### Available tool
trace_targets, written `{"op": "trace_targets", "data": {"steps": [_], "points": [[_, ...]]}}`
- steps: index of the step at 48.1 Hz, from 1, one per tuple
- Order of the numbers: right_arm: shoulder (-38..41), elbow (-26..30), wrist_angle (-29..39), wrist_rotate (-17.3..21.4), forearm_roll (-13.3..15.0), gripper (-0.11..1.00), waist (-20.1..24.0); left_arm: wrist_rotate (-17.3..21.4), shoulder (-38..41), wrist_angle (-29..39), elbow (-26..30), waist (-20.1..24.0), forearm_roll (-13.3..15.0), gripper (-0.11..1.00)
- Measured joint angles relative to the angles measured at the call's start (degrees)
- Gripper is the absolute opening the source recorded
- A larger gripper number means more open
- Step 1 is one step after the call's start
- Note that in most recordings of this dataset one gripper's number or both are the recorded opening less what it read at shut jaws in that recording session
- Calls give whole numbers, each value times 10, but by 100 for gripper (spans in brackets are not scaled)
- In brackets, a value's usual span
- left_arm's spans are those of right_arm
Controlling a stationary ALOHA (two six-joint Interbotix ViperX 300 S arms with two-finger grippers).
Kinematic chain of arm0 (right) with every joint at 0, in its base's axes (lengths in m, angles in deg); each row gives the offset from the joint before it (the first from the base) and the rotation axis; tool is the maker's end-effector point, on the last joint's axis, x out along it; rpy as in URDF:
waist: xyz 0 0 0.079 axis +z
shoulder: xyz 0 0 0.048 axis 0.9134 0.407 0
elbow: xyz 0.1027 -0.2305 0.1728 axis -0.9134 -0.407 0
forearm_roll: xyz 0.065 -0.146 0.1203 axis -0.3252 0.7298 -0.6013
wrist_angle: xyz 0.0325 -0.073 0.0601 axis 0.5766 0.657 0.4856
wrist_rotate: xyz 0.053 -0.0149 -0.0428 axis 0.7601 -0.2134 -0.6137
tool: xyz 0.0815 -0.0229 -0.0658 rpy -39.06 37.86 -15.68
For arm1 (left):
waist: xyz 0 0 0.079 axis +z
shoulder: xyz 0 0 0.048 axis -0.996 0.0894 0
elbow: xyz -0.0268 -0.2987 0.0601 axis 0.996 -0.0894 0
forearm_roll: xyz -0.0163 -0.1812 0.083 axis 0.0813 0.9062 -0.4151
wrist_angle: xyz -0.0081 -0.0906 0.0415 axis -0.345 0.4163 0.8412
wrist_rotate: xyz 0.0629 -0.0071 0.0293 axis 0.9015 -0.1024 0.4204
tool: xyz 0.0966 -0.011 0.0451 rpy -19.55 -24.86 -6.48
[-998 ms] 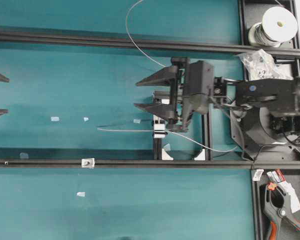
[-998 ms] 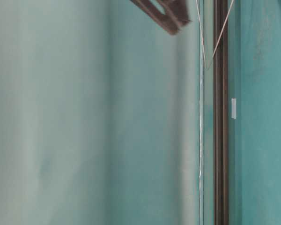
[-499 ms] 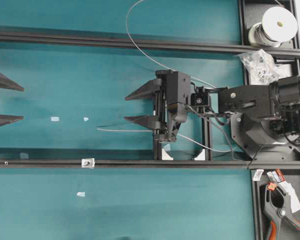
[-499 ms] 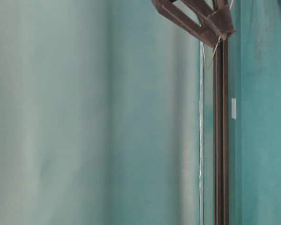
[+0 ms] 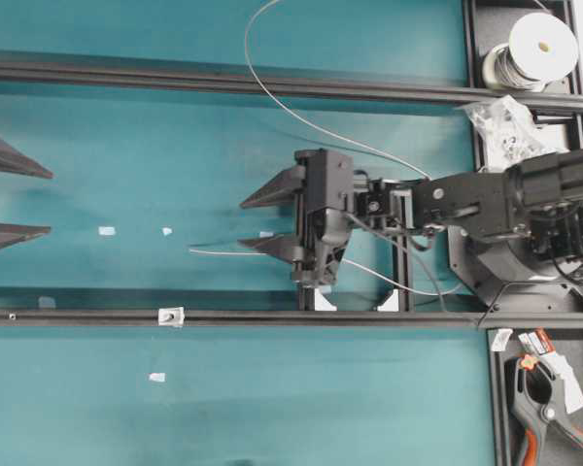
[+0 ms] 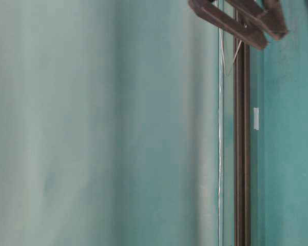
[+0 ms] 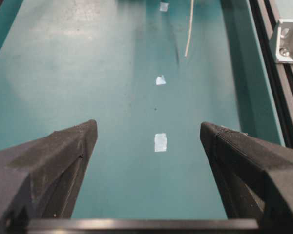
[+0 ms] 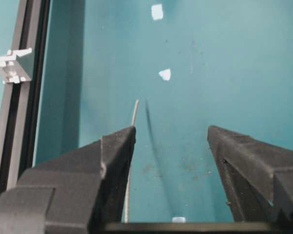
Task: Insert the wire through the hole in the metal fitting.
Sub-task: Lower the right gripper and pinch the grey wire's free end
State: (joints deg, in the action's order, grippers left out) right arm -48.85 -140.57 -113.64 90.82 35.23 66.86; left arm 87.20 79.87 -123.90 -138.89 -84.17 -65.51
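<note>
My right tool (image 5: 256,216) is spread wide and holds nothing; the wire (image 5: 223,251) juts out above the bench (image 5: 175,165) beside its lower finger. My left tool (image 5: 10,199) gapes empty too. The metal fitting (image 5: 169,316) sits on the rail (image 5: 78,316).

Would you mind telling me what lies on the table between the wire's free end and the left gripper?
In the left wrist view, two white tape scraps lie on the teal table between the wire and the open left gripper; otherwise the stretch is bare.
</note>
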Motion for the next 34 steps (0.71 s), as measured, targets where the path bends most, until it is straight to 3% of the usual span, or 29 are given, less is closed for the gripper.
{"op": "trace_targets", "data": {"steps": [12, 34], "points": [[23, 11, 6, 3, 0, 70, 4, 0, 0, 0, 2, -1, 0, 77], [32, 36, 76, 13, -2, 70, 15, 0, 0, -1, 2, -1, 0, 76]]}}
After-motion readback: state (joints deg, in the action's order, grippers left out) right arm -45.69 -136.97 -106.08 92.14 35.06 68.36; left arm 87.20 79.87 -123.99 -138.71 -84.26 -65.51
